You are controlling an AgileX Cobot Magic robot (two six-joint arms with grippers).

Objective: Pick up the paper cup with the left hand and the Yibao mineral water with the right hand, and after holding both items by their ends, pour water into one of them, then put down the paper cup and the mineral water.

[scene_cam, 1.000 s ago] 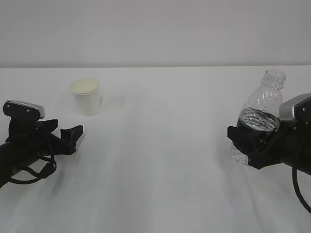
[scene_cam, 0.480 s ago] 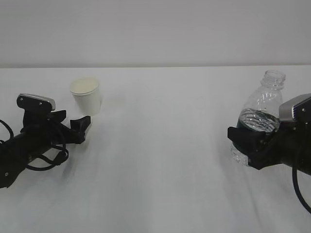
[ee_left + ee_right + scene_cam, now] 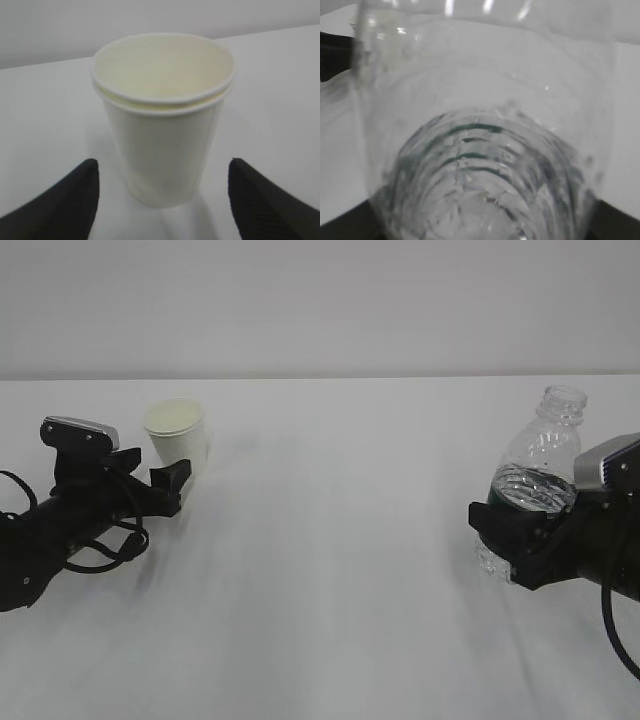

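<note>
The paper cup [image 3: 177, 438] is seen standing upright on the white table [image 3: 330, 570], well apart from the Yibao mineral water [image 3: 533, 485] at the far right. The left hand [image 3: 170, 483] is held low and just beside the cup, with its jaws spread wide; in the left wrist view the two fingertips [image 3: 65, 200] are shown flanking the cup's base without touching it. What looks like a second rim nested under the first is visible there, so two stacked cups may be present. The step in hand is judged to be the closing on the cup: the jaws should be advanced until the wall sits centred between them, and then closed gently, since thin paper is likely to be crushed or tipped by an uneven squeeze. The bottle is pinched around its lower body by the right hand [image 3: 512, 532], upright and capless, so it should be kept level until pouring.
</note>
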